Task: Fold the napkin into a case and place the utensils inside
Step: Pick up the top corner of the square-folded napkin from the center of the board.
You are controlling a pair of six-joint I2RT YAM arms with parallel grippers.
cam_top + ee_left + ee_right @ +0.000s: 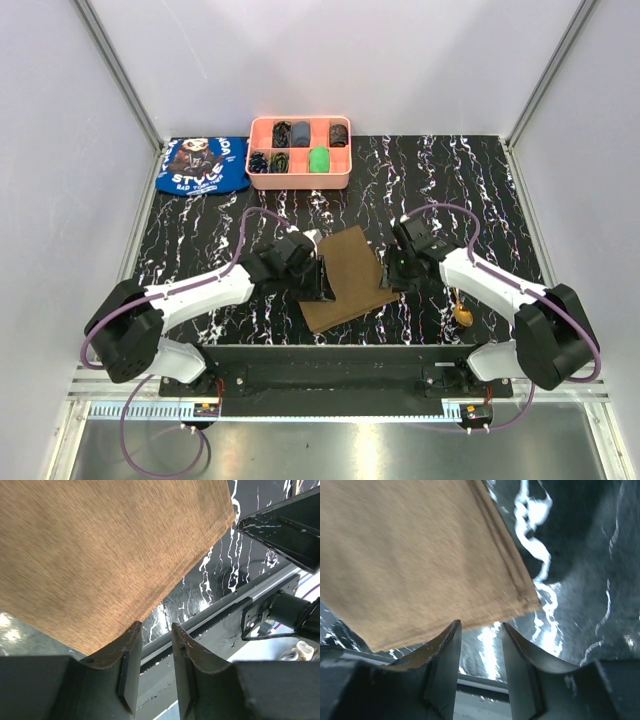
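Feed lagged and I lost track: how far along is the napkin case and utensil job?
Done: the napkin looks partly folded, layers showing at its edge. In hand: left end effector and right end effector sit open at its sides, gripping nothing. Left: finishing the case; the spoon lies outside beside the right arm.

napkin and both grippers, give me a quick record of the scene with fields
napkin: olive-brown cloth lying on the dark marbled table, between the two arms
left gripper: open, at the napkin's left edge
right gripper: open, at the napkin's right edge
spoon: gold, on the table beside the right arm, outside the napkin
pink tray: far side, small items inside
blue cloth: left of the tray
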